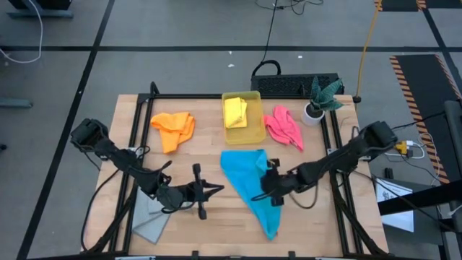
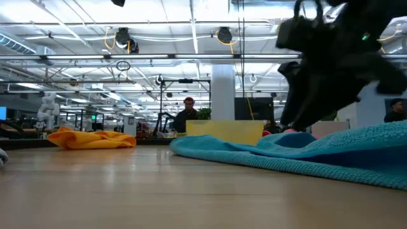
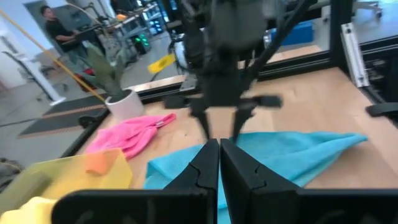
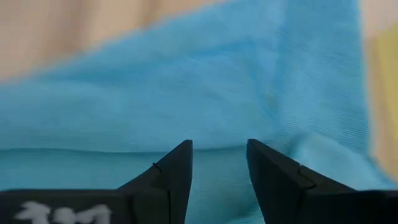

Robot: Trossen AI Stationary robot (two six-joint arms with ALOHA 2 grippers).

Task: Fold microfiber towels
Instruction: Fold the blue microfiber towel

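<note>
Blue towel (image 1: 251, 185) lies spread at table centre, tapering to a point toward the near edge. Right gripper (image 1: 270, 189) sits over the towel's middle right, fingers (image 4: 171, 171) parted, nothing between them. Left gripper (image 1: 204, 192) rests just left of the blue towel, fingers (image 3: 205, 165) pressed together, empty. Orange towel (image 1: 174, 129) bunched far left; pink towel (image 1: 284, 126) far right; yellow towel (image 1: 236, 111) in the yellow bin (image 1: 253, 136); grey towel (image 1: 153, 224) at near left.
</note>
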